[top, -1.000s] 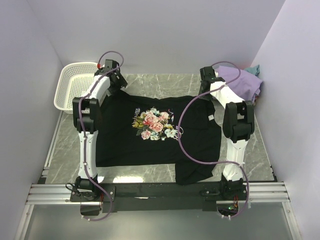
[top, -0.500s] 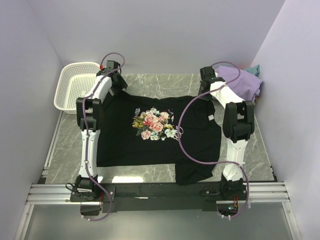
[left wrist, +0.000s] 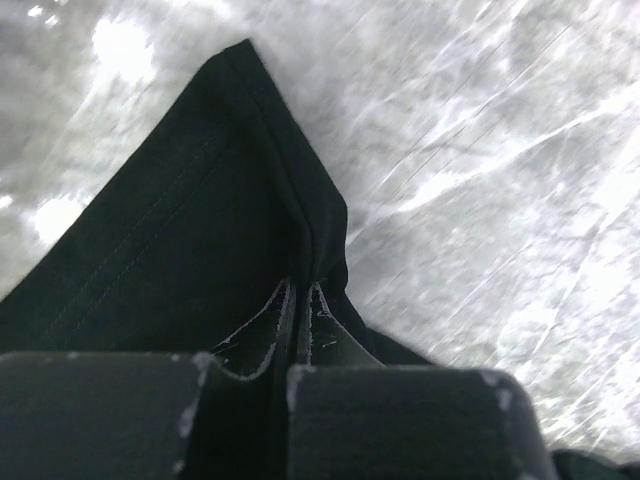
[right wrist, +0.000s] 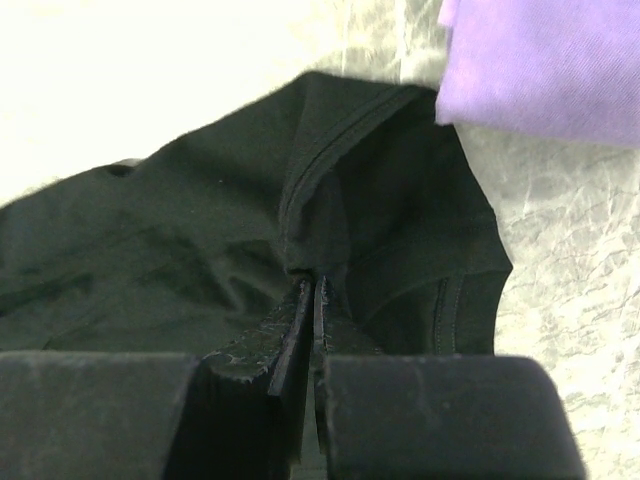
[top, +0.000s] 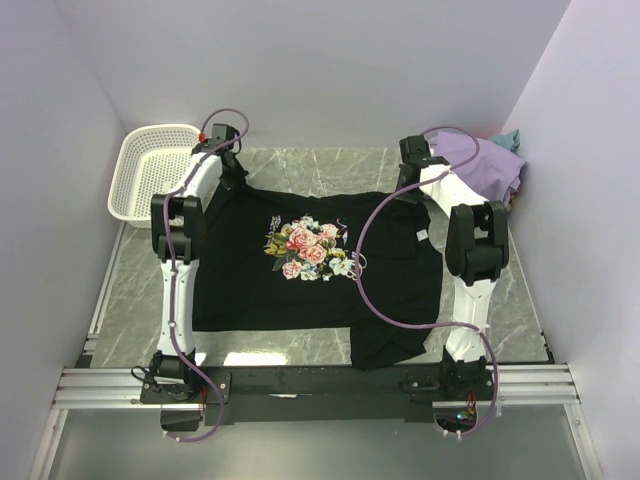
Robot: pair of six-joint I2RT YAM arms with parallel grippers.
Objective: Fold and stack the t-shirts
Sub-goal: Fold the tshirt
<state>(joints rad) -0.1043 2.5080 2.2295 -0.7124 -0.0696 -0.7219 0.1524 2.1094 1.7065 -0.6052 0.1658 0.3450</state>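
Black t-shirt lies spread print-up on the table, rose print near its middle. Far edge runs between the two grippers. Left gripper sits at the far-left corner; in the left wrist view its jaws are pressed together on a raised fold of the black cloth, and a stitched hem ridge runs from them up to a pointed corner with bare marble to its right. Right gripper sits at the far-right corner; in the right wrist view its jaws are pinched on a seamed edge of the same shirt. Near edge: the left part lies straight on the table, while the right part bunches and reaches over the table's near rim toward the rail. A strip of marble shows beyond the far edge up to the back wall, and a wider strip along the left side. On the right, the lavender t-shirt is heaped in the far-right corner, just beside the gripped corner, with the teal t-shirt behind it against the wall. White basket stands at the far-left corner, close to the left gripper and apart from the shirt; its perforated floor is in plain sight.
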